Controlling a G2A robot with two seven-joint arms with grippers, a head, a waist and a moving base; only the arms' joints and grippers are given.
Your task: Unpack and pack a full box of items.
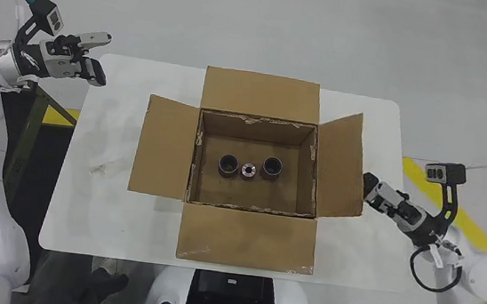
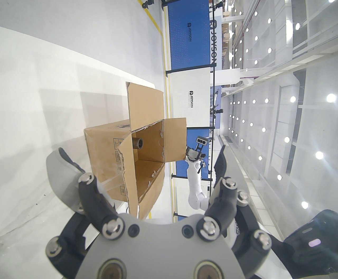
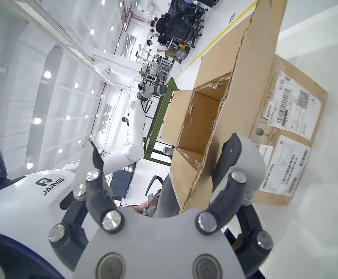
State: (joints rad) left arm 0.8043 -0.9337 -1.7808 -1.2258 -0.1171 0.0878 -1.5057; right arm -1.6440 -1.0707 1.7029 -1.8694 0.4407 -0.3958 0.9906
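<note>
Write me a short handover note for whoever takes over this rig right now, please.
Left gripper: open, holding nothing, over the far left corner of the table, away from the box.
Right gripper: open, holding nothing, close to the edge of the box's right flap.
Box: mid-table, all four flaps folded out. Three small metal pieces sit in a row on its floor.
Done: box is open.
Left: probably lift the pieces out, then pack them back.
</note>
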